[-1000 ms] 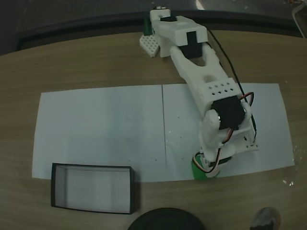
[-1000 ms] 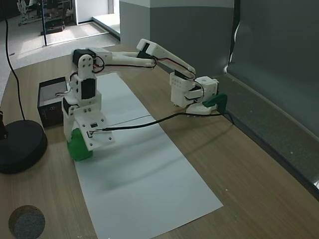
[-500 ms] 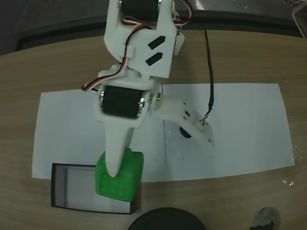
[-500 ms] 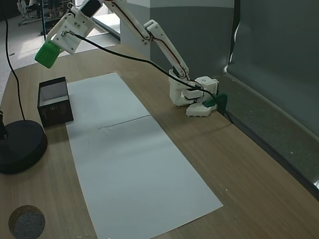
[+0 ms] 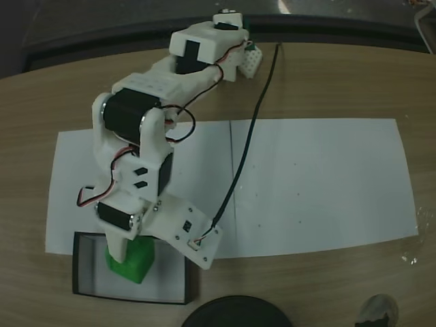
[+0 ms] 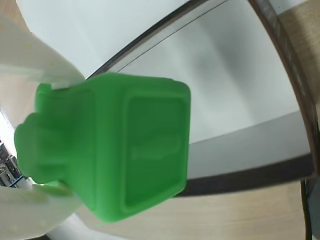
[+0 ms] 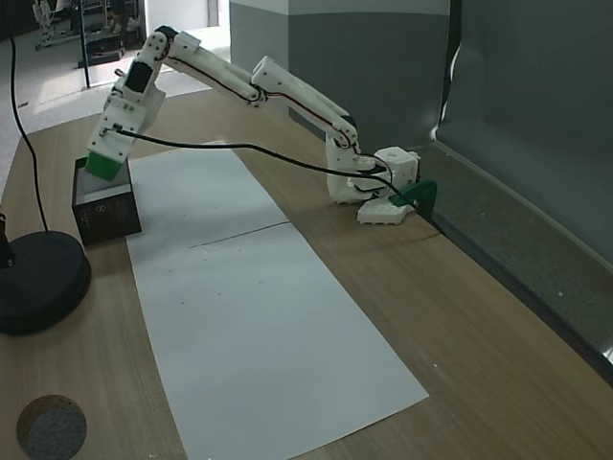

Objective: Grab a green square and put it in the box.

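The white arm reaches from its base at the far edge of the tabletop (image 5: pixel 327 88) down toward 7 o'clock in a fixed view, ending over the box (image 5: pixel 85 272). The hand (image 5: pixel 126 255) is closed around the green square (image 5: pixel 133 262), which hangs over the box's pale floor, toward its left half in that view. In the wrist view the green square (image 6: pixel 130 150) sits clamped between the white fingers (image 6: pixel 45 65), its recessed face turned to the camera, with the box (image 6: pixel 280 60) and its thin black wall curving behind it. The block does not touch the floor.

In another fixed view the hand (image 7: pixel 103 165) holds the green square (image 7: pixel 103 165) just above the box (image 7: pixel 110 216), which stands at about 9 o'clock, at the edge of the white paper sheet (image 7: pixel 259 316). A round black disc (image 7: pixel 38 283) lies near the box at 8 o'clock, and a black cable (image 7: pixel 249 149) trails from the arm back to its base.
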Controlling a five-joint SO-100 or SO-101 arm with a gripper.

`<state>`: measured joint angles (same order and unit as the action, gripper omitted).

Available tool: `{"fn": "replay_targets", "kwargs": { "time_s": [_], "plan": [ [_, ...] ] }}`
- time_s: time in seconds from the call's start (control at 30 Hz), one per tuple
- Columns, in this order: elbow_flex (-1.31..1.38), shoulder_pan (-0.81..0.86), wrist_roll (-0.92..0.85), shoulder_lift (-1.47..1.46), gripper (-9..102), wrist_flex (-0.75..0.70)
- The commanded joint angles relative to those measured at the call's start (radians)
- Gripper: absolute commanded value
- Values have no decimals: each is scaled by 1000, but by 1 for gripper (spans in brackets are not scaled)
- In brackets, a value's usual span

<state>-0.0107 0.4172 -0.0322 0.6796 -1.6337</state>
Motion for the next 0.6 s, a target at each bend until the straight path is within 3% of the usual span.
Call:
{"fn": "replay_targets", "kwargs": {
  "time_s": [0.0,0.17,0.33,0.4,0.53,0.57],
  "plan": [
    [55,-6,-18,0,14,17],
    [60,-5,-21,-40,29,9],
    [64,-6,-14,-6,30,-2],
    [64,-18,-2,46,26,-31],
    [63,-84,23,216,1,-86],
    [52,-114,17,264,-1,-91]
  ]
}}
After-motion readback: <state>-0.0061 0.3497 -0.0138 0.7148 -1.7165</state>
